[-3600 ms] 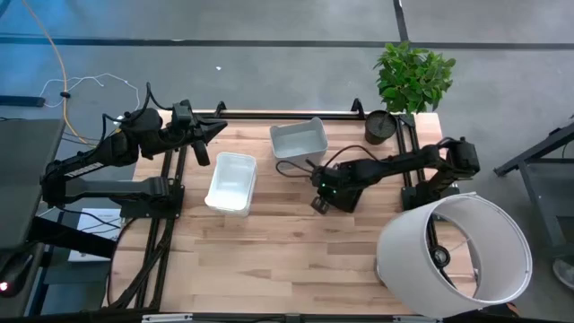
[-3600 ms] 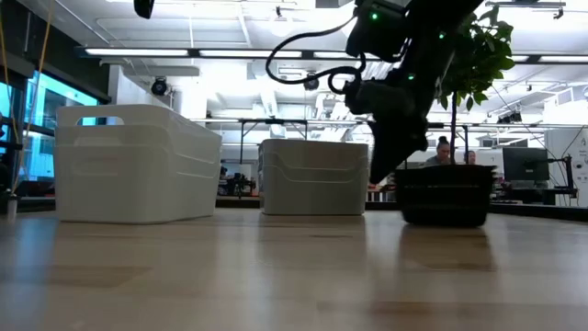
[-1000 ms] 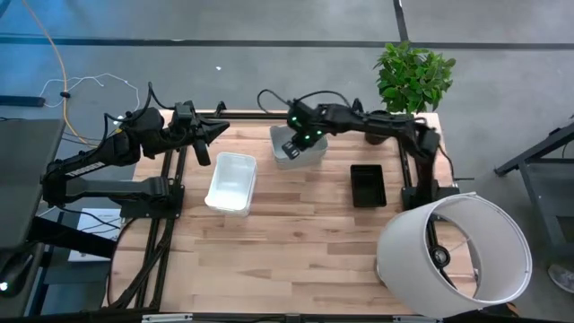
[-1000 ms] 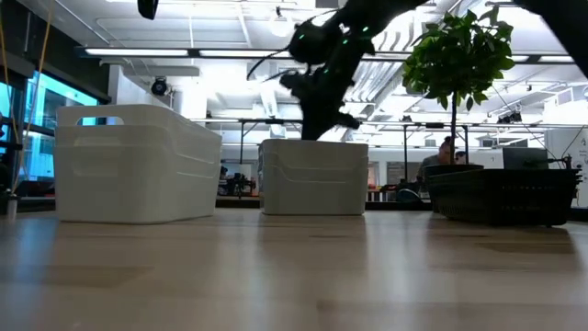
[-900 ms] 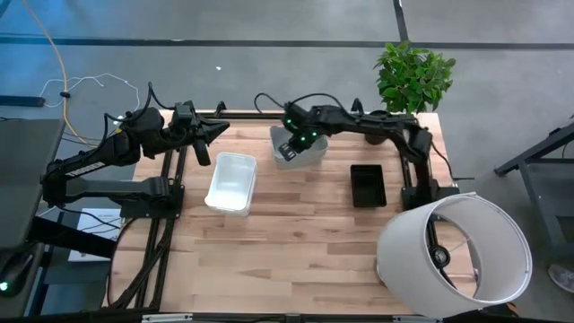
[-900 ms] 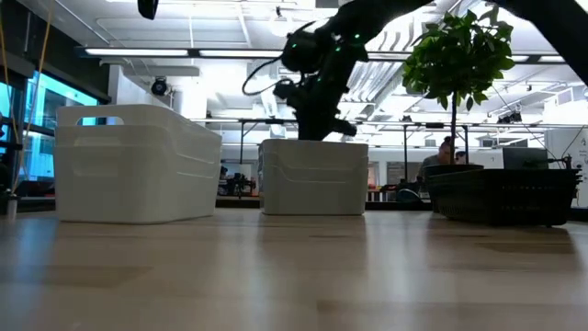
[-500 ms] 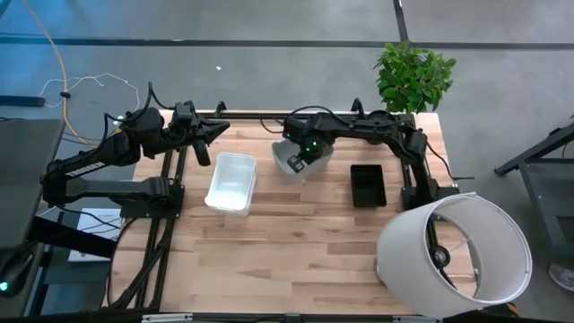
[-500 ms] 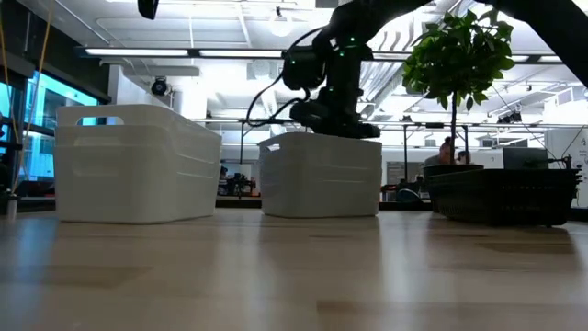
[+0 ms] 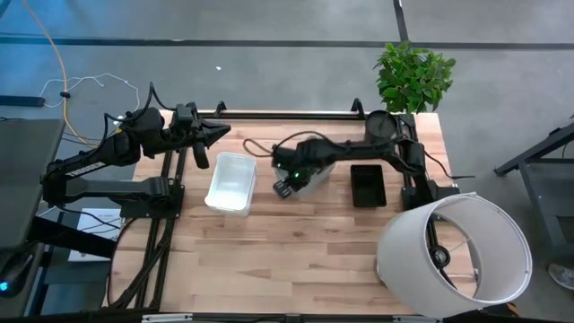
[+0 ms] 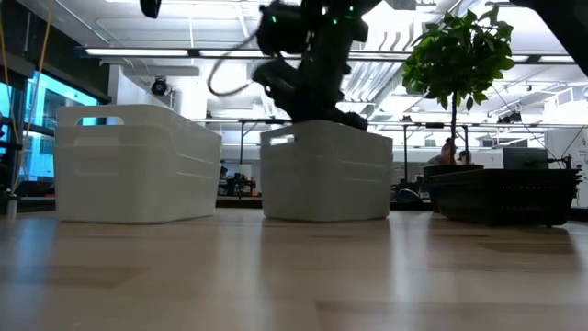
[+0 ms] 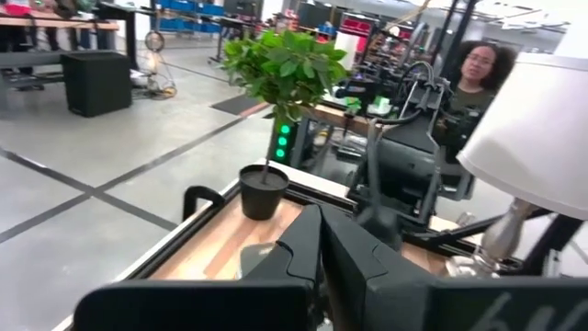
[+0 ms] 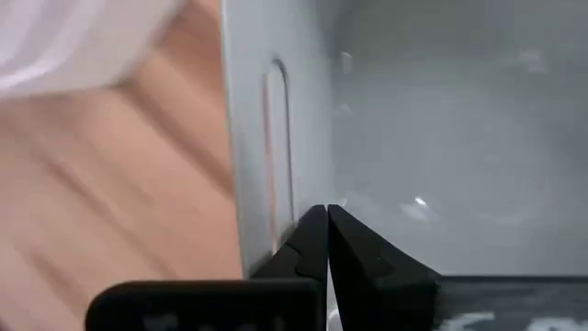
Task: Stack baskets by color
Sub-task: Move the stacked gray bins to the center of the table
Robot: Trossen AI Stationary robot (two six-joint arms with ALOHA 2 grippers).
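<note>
grey basket [image 9: 309,170] mostly under right arm [image 9: 359,148]

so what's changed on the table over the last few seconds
The right gripper moved away from the black basket, which now sits on the table, reached to the grey basket at the back, put its shut fingers against the inside of its wall and is dragging it forward, toward the white basket. The white basket, the left gripper at the table's back left corner, plant and lampshade stayed put.
</note>
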